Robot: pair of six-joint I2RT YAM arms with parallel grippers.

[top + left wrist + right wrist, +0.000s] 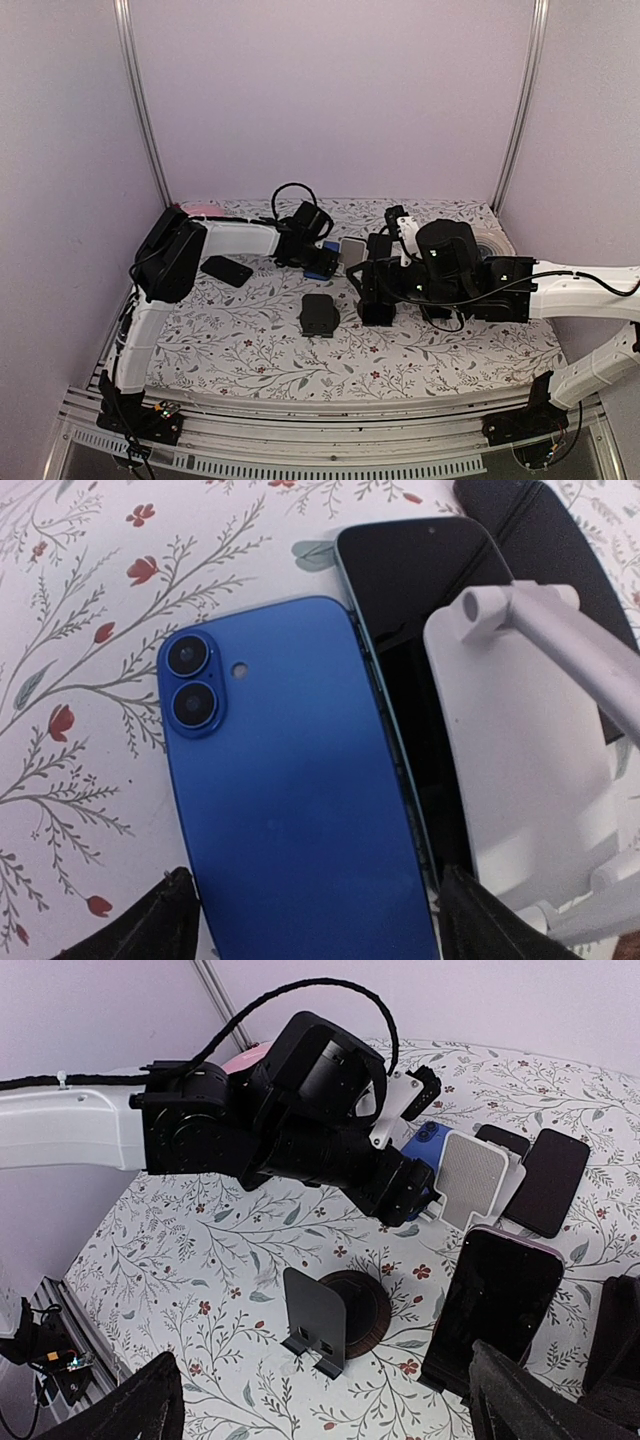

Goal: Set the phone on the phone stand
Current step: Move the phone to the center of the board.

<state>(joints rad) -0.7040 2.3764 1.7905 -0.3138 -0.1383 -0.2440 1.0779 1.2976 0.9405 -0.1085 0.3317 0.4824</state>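
L end effector (315,880) straddles blue phone (290,800) by wht stand (520,780).

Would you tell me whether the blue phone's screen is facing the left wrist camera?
No, the blue phone shows its back, with two camera lenses visible.

No readable text, brand, number or sign in any view; the back of the blue phone (290,780) is plain; the tablecloth (80,730) shows only flowers.
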